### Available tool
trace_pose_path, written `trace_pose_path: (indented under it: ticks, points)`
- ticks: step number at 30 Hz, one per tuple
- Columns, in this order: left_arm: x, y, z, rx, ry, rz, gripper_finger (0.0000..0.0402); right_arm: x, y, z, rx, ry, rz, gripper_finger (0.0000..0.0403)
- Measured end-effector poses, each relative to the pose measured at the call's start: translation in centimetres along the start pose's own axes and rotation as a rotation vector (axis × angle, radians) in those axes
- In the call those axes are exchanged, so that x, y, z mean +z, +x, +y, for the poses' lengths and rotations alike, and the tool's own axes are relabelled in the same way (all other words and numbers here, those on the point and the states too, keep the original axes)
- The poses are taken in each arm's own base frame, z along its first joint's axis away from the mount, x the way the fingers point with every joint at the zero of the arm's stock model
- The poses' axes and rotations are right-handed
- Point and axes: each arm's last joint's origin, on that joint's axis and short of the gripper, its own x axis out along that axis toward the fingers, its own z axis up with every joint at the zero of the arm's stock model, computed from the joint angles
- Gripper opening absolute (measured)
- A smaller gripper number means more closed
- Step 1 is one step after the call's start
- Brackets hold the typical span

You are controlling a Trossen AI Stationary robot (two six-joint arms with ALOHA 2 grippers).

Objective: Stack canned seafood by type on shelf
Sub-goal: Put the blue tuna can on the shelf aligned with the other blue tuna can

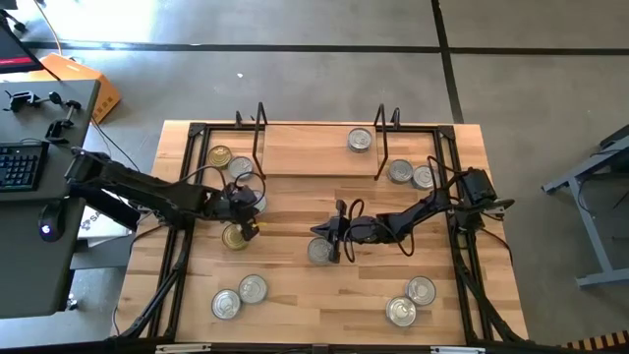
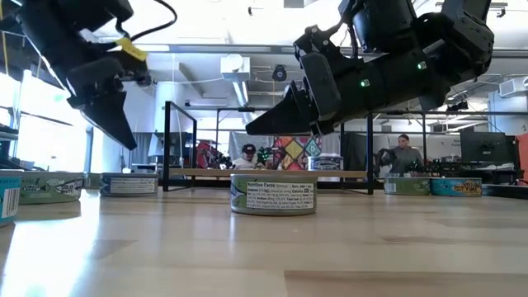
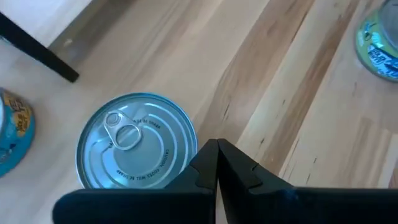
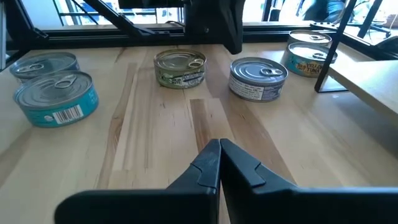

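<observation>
My left gripper [image 1: 248, 227] hung pinched shut and empty just beside a silver-lidded tin [image 3: 137, 142]; to lift it cleanly I needed to spread the fingers and straddle its rim. My right gripper [image 1: 334, 232], also closed, waited mid-table. The shelf [image 1: 319, 147] held one tin [image 1: 360, 140].

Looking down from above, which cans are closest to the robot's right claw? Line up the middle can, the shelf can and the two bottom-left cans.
From the right gripper:
1. Middle can, right beside it.
2. Shelf can, up on the shelf.
3. Bottom-left pair, farthest, near the front-left corner.

Silver tins [image 1: 361, 140] (some teal-labelled), light-wood shelf [image 1: 305, 149]
</observation>
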Motion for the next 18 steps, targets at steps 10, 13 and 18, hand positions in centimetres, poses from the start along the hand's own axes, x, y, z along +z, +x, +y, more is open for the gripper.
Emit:
trace_pose_path:
  ticks: [10,13,18]
  points:
    - [-0.9,1.6,2.1,0.191,-0.016,0.175,0.0,0.0,0.0,0.0,0.0,-0.001,0.002,0.0]
    - [-1.1,2.8,2.1,0.207,0.021,0.184,0.0,0.0,0.0,0.0,0.0,-0.001,0.003,0.0]
    - [0.1,4.2,0.6,0.056,-0.011,0.07,0.0,0.0,0.0,0.0,-0.001,0.0,0.003,0.0]
